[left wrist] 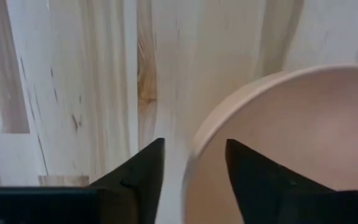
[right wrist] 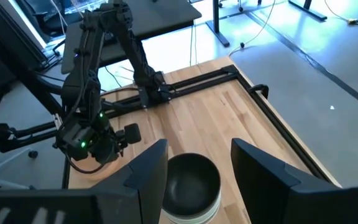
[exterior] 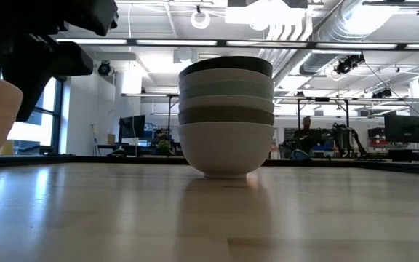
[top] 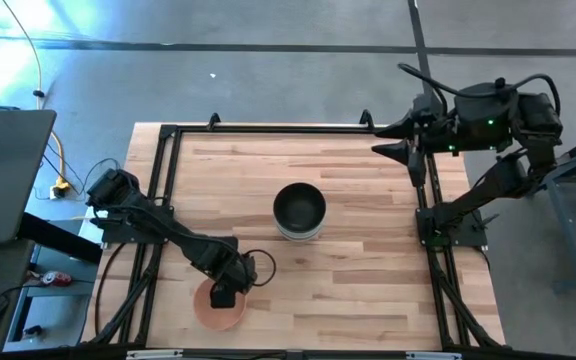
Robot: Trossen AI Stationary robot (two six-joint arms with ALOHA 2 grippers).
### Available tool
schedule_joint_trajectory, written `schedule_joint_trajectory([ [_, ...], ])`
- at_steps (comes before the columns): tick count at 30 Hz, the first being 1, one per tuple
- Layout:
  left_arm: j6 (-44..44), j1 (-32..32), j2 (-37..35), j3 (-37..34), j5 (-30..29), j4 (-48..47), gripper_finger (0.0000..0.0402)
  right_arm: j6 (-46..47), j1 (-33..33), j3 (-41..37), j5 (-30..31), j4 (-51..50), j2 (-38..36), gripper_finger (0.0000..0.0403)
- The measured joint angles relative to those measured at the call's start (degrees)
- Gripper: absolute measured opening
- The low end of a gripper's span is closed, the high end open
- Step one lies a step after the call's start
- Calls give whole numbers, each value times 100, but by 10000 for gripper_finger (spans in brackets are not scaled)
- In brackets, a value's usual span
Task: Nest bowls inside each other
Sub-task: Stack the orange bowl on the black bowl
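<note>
A peach bowl (top: 218,306) stands upright on the counter (top: 368,290), its rim directly under the left gripper (top: 222,297), one finger inside the rim and one outside. Well apart from that gripper, toward the counter's middle, the other bowls sit nested upright in one stack (top: 299,211): black on top, then pale, mint green, olive-grey, and white at the base.

We see grey concrete floor (top: 268,60) around wooden table (top: 358,250); beyond it, workshop with ceiling strip lights (exterior: 173,42), exposed ducts (exterior: 318,29), window (exterior: 38,116), monitors (exterior: 402,127), seated person (exterior: 308,135)
</note>
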Motion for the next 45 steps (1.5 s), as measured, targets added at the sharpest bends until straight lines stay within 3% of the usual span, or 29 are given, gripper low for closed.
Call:
schedule_joint_trajectory([
  [12,182,144,0,2,109,46,8,-44,0,0,-1,0,-108,170],
  [30,532,1059,-67,2,995,-460,1,-44,7,-7,-2,-144,-188,170],
  [45,623,2321,-723,319,823,-771,0,-157,4,-13,231,-221,-373,170],
])
